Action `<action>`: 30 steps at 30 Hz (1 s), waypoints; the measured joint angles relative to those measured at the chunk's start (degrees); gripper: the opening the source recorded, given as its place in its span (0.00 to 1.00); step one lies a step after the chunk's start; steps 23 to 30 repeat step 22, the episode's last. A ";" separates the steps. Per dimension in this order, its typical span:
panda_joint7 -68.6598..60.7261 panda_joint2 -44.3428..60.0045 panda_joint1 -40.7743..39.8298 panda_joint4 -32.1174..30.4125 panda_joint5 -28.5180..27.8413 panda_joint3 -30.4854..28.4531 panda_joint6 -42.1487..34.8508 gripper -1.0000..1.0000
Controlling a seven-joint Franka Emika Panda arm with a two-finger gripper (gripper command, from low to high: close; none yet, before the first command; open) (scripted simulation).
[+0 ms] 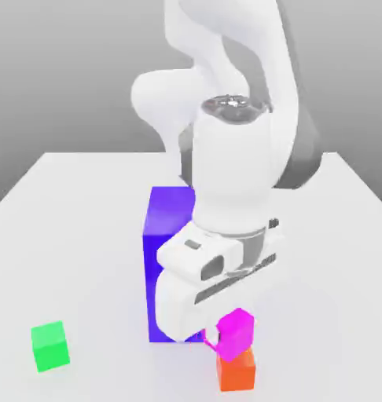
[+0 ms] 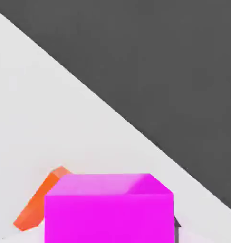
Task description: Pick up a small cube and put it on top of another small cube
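The small magenta cube (image 1: 240, 326) sits between the fingers of my gripper (image 1: 232, 339), which is shut on it; one pale finger (image 1: 212, 338) presses its side toward the exterior view's left. The orange-red cube (image 1: 237, 371) stands on the table directly below the magenta one in the exterior view, their edges meeting. I cannot tell whether the magenta cube is lifted or rests just behind it. In the hand view the magenta cube (image 2: 109, 209) is very close, and the orange-red cube (image 2: 39, 201) peeks out from behind it.
A tall purple-blue block (image 1: 167, 235) stands right behind the hand, close to both small cubes. A small green cube (image 1: 50, 345) lies toward the exterior view's left near the table's front. The white table's edge (image 2: 136, 127) meets dark floor in the hand view.
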 joint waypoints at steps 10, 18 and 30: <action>-8.63 9.56 -16.77 0.20 8.58 -6.77 4.29 1.00; -7.90 8.31 -16.47 0.15 7.54 -7.41 3.26 1.00; -4.04 1.52 -15.51 -0.35 2.20 -9.36 -2.65 1.00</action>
